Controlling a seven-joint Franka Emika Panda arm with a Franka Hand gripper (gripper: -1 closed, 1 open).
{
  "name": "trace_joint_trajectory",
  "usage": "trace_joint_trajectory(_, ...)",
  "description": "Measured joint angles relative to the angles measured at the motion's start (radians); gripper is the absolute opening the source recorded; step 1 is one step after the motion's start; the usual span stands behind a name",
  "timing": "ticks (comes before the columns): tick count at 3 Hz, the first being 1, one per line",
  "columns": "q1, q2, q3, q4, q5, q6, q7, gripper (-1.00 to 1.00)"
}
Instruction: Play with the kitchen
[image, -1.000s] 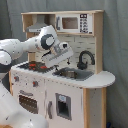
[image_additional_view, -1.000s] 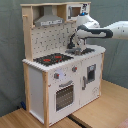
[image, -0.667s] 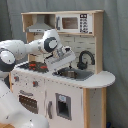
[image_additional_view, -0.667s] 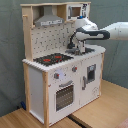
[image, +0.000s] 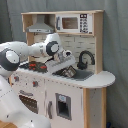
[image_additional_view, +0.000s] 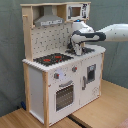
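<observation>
The tall white and light-wood toy play kitchen (image: 70, 75) (image_additional_view: 62, 65) stands upright on a wooden tabletop (image_additional_view: 100, 112) before a grey curtain (image_additional_view: 11, 50). Over its sink, just beside the curved black faucet (image: 85, 59), the white robot arm's gripper (image: 65, 62) (image_additional_view: 79, 49) hangs low beside the black stovetop with red burners (image_additional_view: 52, 59) (image: 37, 66). Whether its fingers are spread or pressed together, I cannot tell.

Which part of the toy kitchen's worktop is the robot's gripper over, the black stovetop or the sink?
The sink. The gripper hangs over its basin beside the black faucet, while the black stovetop with red burners lies clear of it.
</observation>
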Motion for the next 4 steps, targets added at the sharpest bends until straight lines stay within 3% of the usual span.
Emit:
trace_joint_trajectory(1,-0.027,0.0,0.002,0.094,-0.001,-0.015,0.019,1.0)
trace_joint_trajectory(2,-0.035,-0.001,0.005,0.016,-0.002,-0.076,0.037,1.0)
trace_joint_trajectory(3,-0.034,-0.002,0.01,0.009,-0.006,-0.108,0.04,1.0)
trace_joint_trajectory(4,-0.034,-0.003,0.011,0.009,-0.007,-0.113,0.04,-1.0)
